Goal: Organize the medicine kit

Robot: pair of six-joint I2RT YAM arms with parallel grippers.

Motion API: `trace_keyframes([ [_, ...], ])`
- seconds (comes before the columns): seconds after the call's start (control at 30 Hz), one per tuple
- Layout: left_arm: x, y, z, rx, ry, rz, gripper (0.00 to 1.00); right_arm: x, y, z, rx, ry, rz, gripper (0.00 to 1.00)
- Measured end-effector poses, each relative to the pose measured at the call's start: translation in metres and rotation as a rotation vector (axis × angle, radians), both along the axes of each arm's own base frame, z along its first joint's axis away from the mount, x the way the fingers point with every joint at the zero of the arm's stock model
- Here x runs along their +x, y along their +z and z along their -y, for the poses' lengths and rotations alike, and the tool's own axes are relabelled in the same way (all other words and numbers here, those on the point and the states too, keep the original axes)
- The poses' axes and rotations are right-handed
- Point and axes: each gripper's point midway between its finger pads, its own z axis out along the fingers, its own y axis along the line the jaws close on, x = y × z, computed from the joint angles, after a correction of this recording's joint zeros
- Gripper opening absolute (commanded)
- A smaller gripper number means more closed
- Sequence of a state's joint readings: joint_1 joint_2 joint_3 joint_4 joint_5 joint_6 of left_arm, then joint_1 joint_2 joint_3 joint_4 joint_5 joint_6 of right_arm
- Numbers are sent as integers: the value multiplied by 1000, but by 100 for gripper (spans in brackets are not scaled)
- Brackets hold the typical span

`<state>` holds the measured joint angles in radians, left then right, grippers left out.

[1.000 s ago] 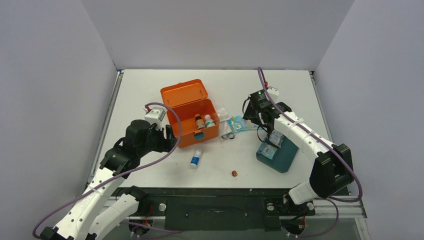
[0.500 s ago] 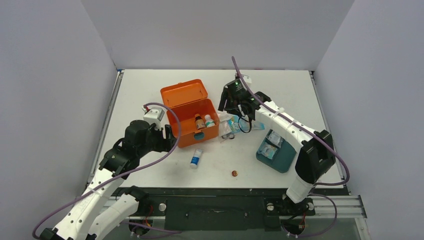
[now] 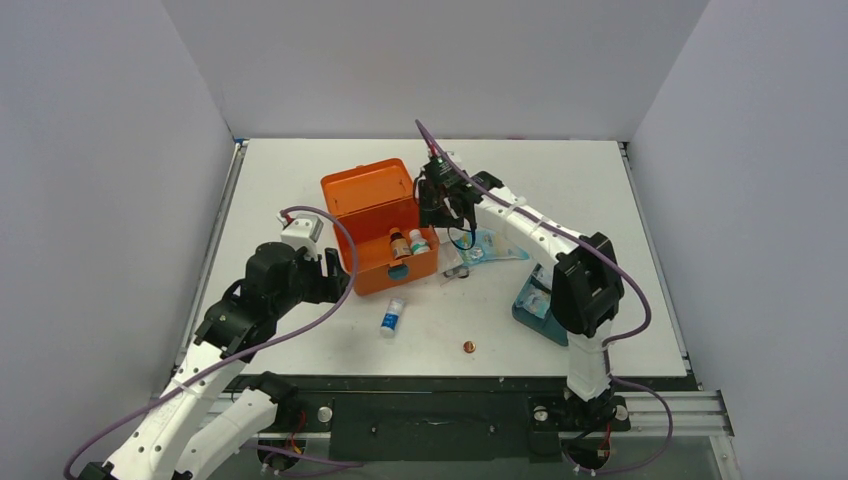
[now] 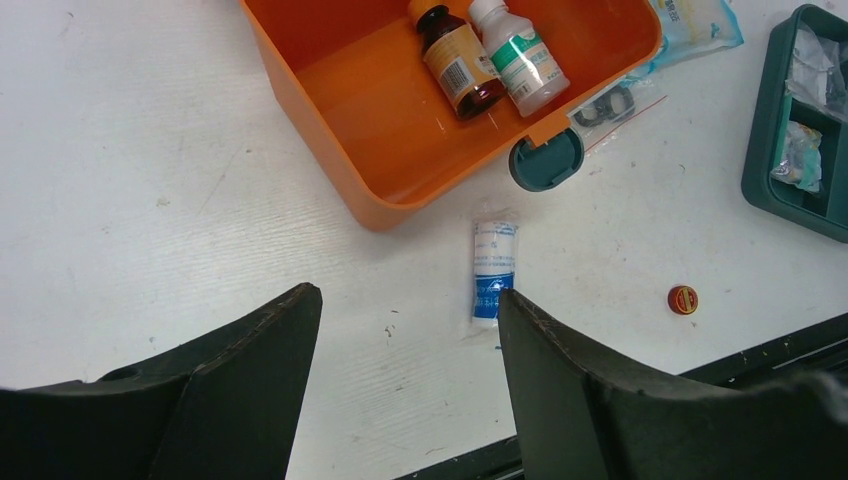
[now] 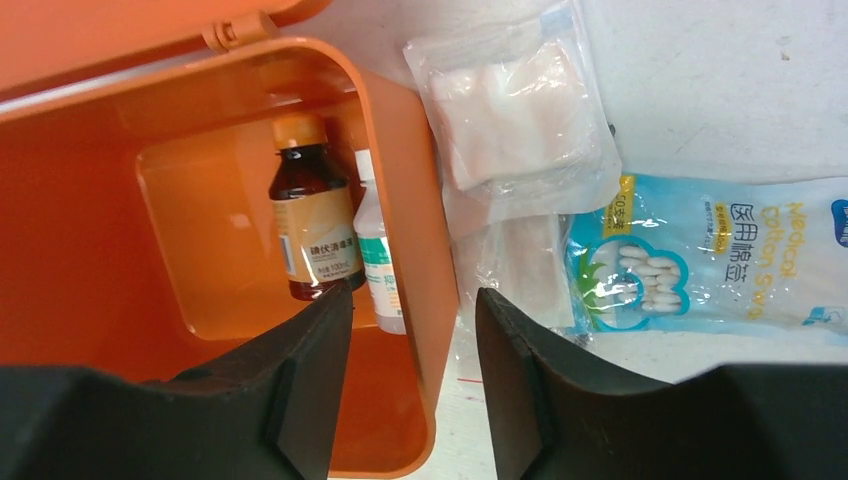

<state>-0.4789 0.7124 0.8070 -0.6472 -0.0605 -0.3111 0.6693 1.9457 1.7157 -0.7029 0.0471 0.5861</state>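
Item one: orange rectangular plastic medicine kit, lid back, at ten o'clock from table centre. I see a brown glass bottle and a white plastic bottle lying inside.

Right gripper: jaws apart, empty, above the kit's three-o'clock wall.

Left gripper: jaws apart, empty, at the kit's eight o'clock.

White-and-blue tube: on the table, at the kit's six o'clock.

The left arm rises from its base, bends at the elbow and reaches inward over the table. The left gripper points down and forward, its jaws well apart with nothing held between them. The right arm folds sharply at the elbow and stretches far across to the left. The right gripper hangs pointing down, jaws parted, gripping nothing.
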Motion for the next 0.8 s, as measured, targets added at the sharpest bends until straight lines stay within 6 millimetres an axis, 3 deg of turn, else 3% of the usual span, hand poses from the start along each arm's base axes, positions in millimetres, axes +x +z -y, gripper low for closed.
trace_keyframes([
  [0.23, 1, 1, -3, 4, 12, 9, 63, 4, -7, 0, -79, 69, -4, 23],
  [0.53, 1, 1, -3, 4, 13, 9, 63, 7, -16, -3, -143, 150, 1, 5],
  [0.8, 0, 3, -3, 1, 15, 15, 63, 6, -22, -6, -197, 238, 9, 0],
])
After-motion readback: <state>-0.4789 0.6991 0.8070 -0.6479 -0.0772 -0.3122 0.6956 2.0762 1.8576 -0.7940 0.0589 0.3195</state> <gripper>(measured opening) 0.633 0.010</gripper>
